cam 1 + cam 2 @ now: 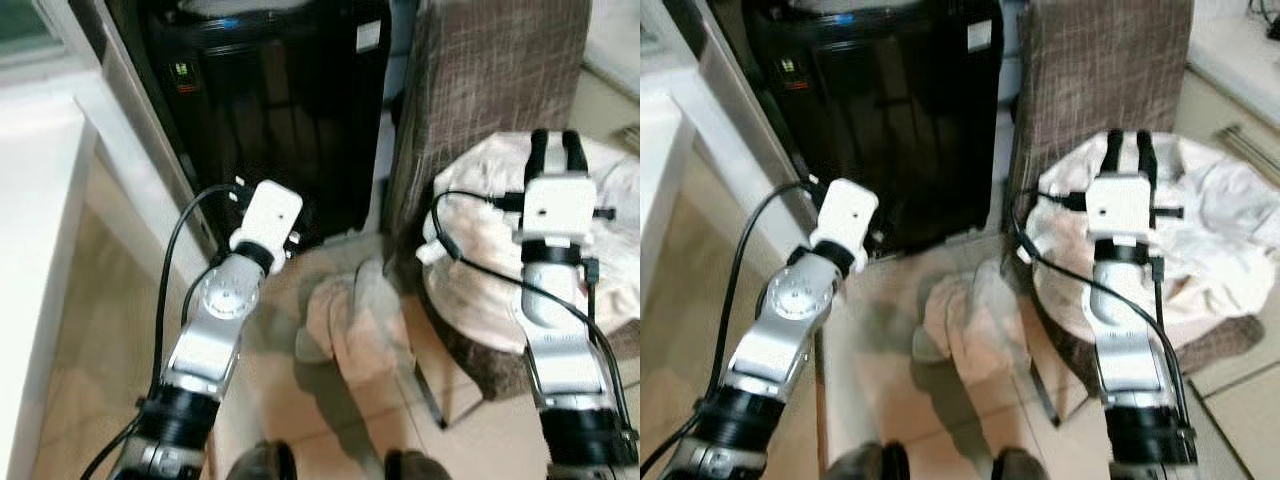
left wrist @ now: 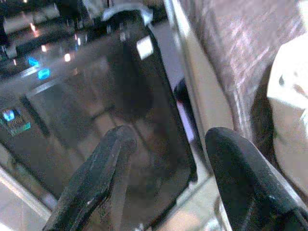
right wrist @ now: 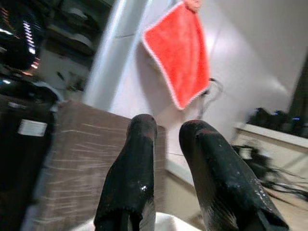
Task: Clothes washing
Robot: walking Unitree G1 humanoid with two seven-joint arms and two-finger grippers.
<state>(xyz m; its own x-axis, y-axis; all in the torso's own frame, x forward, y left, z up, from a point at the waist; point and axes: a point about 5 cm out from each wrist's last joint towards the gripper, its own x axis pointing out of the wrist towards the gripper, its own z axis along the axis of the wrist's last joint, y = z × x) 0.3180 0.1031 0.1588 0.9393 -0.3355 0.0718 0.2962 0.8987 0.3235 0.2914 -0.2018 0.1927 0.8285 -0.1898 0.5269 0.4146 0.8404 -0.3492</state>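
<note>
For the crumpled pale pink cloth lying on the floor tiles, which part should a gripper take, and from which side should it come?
Probably the raised folded ridge at the top of the crumpled pale pink cloth, coming straight down from above. It lies low and spread on the tiled floor, so a side approach would only push it. The left gripper, open by the black washing machine, is nearer; the right gripper hangs over the white laundry heap.
</note>
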